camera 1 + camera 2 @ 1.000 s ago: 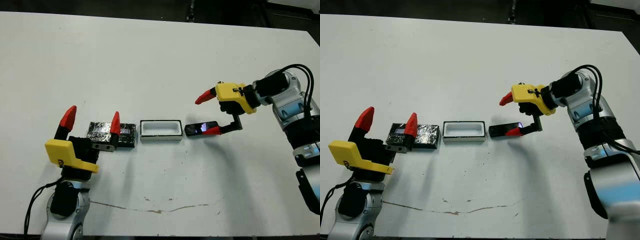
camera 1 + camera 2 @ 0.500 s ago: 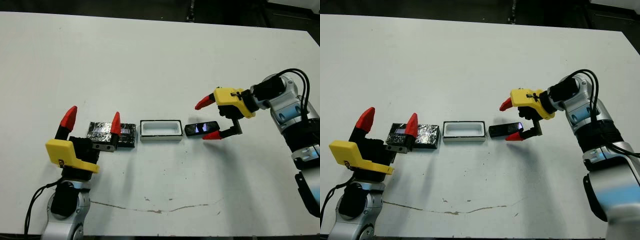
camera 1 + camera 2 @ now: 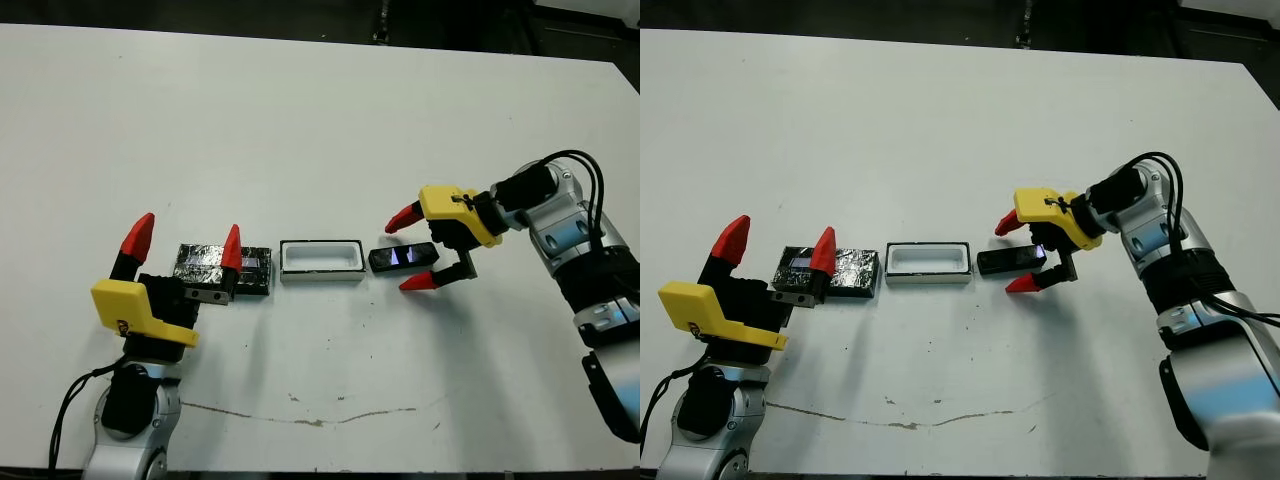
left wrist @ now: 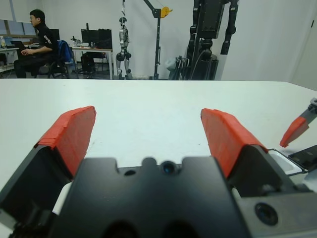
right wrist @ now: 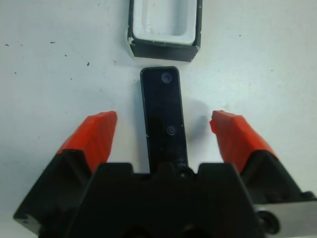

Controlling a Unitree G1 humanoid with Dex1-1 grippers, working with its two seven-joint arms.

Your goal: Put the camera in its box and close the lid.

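**A:** Looking at the right gripper point(image 3: 410, 250), it's spread wide with one red fingertip on each long side of the camera point(image 3: 403, 256), touching nothing, holding nothing. The camera lies flat on the white table point(image 3: 300, 120), just beside the box point(image 3: 320, 261), end to end with it. My worry: if the fingers close off-centre, one pad hits first and skates that glossy bar sideways, or shoves it into the box's near wall.

**B:** Yeah, and it looks slick. In the right wrist view the camera point(image 5: 164, 114) is a narrow shiny black bar with rounded corners and two little round dots on top, so I'd guess the grip is thin and slippery. It could pivot in the pinch and go in crooked.

**A:** The box is only a bit longer than the camera, too. Tilted drop = one end hung up on the dark rim.

**B:** Left gripper point(image 3: 184, 239)?

**A:** Also wide open and empty, hovering by the foil-speckled lid point(image 3: 222, 268) on the box's other side. If it drifts down it could nudge the lid into the box.
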